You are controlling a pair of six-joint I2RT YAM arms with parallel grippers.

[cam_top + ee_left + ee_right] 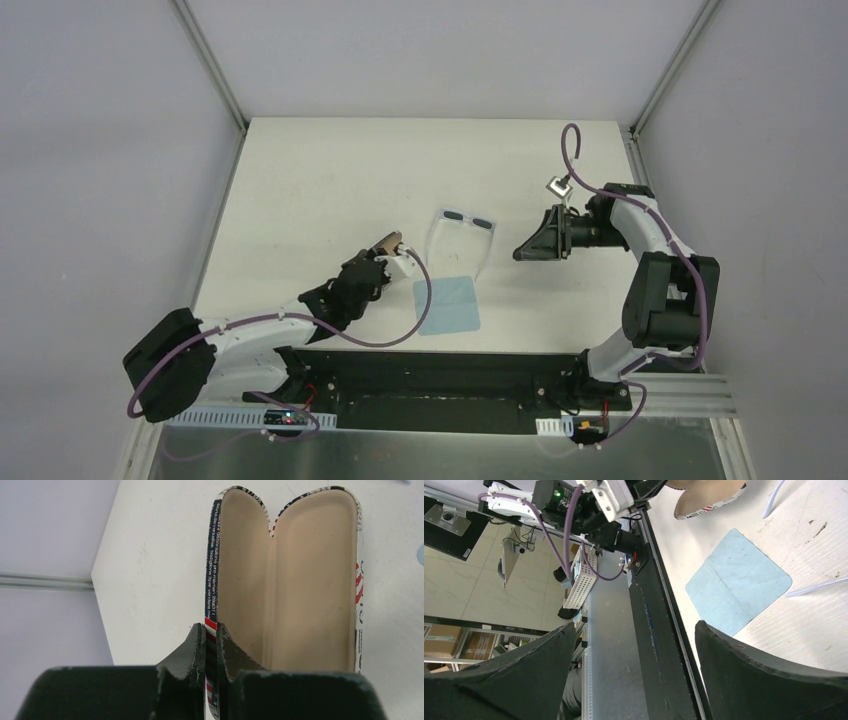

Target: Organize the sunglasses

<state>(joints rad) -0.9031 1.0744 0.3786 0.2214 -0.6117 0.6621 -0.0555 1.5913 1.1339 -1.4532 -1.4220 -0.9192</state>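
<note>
Sunglasses (467, 221) are seen lying on the counter (330, 180), lenses on the far side and temple arms unfolded toward the near edge. They lie between the two grippers and are touched by neither. The cloth (449, 306) is spread flat just nearer than them.

The case (300, 580) is held open, its tan lining exposed and nothing inside. The left gripper (211, 636) is closed tightly on one side wall of it, at the end closest to the wrist. The right gripper (524, 250) is spread wide with nothing between its fingers and is poised just to the right of the sunglasses. Whether the case rests on the counter or is lifted slightly cannot be told from the overhead view.

The step in hand is judged to be the presenting of the open case, with the pickup of the sunglasses not yet made. For the next move, the right gripper would need to be brought onto the frame and closed gently, since the frame is thin. The temple arms would need folding before the pair can be laid in the lining.
</note>
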